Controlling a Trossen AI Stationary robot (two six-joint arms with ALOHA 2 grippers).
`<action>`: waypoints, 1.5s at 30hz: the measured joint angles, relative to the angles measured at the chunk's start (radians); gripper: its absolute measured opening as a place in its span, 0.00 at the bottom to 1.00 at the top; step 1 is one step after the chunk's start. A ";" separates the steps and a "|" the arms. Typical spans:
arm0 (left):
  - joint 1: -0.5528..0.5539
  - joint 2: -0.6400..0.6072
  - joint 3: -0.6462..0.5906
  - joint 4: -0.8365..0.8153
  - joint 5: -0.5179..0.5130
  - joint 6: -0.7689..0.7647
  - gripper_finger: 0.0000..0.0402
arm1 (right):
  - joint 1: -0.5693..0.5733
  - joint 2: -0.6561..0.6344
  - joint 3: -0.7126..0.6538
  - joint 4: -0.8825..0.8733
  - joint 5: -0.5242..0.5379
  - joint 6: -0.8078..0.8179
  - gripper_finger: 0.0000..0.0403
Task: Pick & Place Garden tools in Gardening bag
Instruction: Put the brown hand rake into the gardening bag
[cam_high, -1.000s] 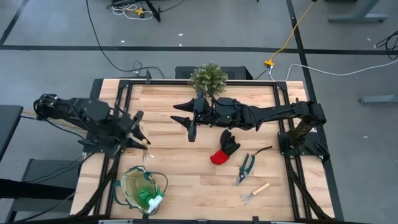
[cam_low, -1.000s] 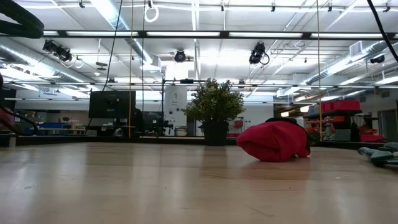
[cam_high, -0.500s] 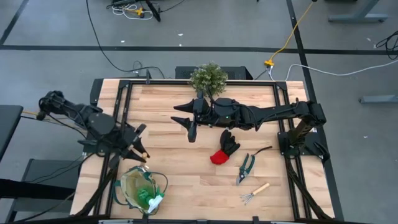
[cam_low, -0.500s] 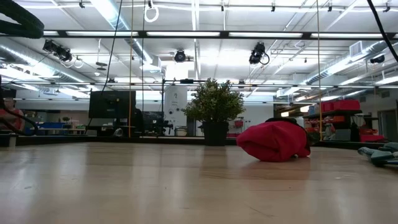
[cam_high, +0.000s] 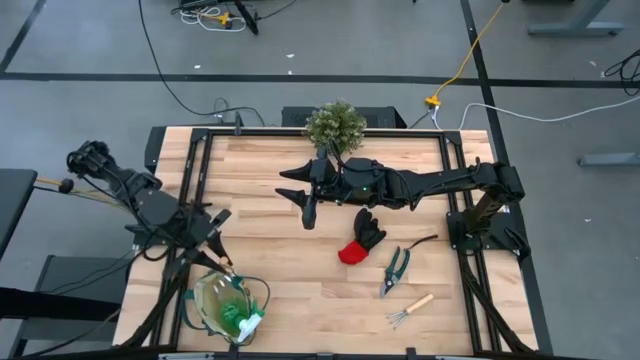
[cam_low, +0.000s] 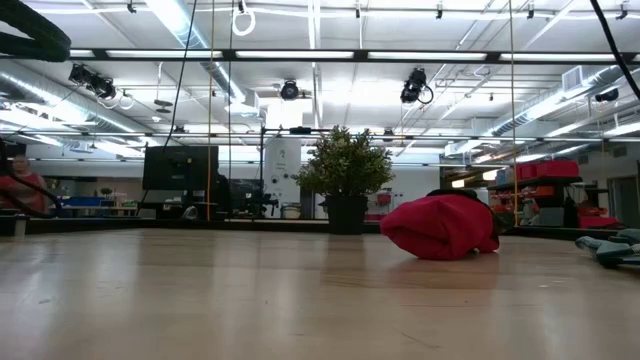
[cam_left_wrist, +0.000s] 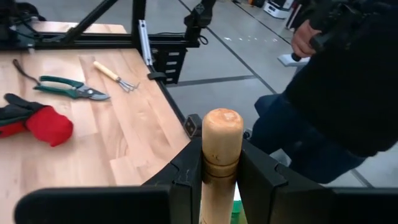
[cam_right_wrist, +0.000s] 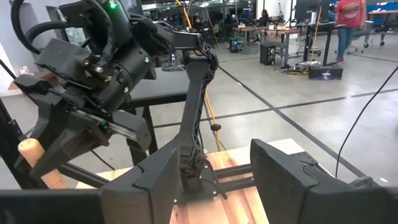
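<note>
My left gripper (cam_high: 217, 238) hangs over the table's left near part, just above the tan gardening bag (cam_high: 231, 306), shut on a wooden-handled mini rake (cam_left_wrist: 221, 140). A green spray bottle (cam_high: 238, 315) lies inside the bag. My right gripper (cam_high: 307, 207) hovers open over the table's middle with nothing between its fingers (cam_right_wrist: 163, 177). The black-and-red glove (cam_high: 360, 237), the pruning shears (cam_high: 396, 266) and a second mini rake (cam_high: 409, 309) lie flat on the wood at the right near part. My left gripper pinches the rake's wooden handle (cam_left_wrist: 220, 167) between its two fingers, a little below its rounded free end (cam_left_wrist: 222, 122), which sticks out past them. The fingers lie across the handle. The rake is lifted clear of the table; its lower part (cam_high: 226, 262) slants toward the bag.
A bushy potted plant (cam_high: 335, 125) stands at the far edge, behind my right arm. A person in dark clothes (cam_left_wrist: 348, 81) stands off the table's near side. Bare wood lies between the bag and the glove.
My left gripper has swung toward the table's near edge and a little down, carrying the rake from beside the left rail to just above the bag. The rake has stayed in the hold throughout.
</note>
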 joint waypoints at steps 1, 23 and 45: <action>-0.010 0.000 0.000 0.002 -0.006 -0.004 0.20 | 0.000 0.000 0.000 0.000 0.000 0.000 0.49; -0.204 0.098 0.001 -0.029 -0.151 -0.018 0.20 | 0.000 0.000 0.000 -0.005 0.000 0.042 0.49; -0.247 0.225 0.001 -0.140 -0.148 -0.016 0.22 | 0.000 0.000 0.000 -0.013 -0.001 0.072 0.49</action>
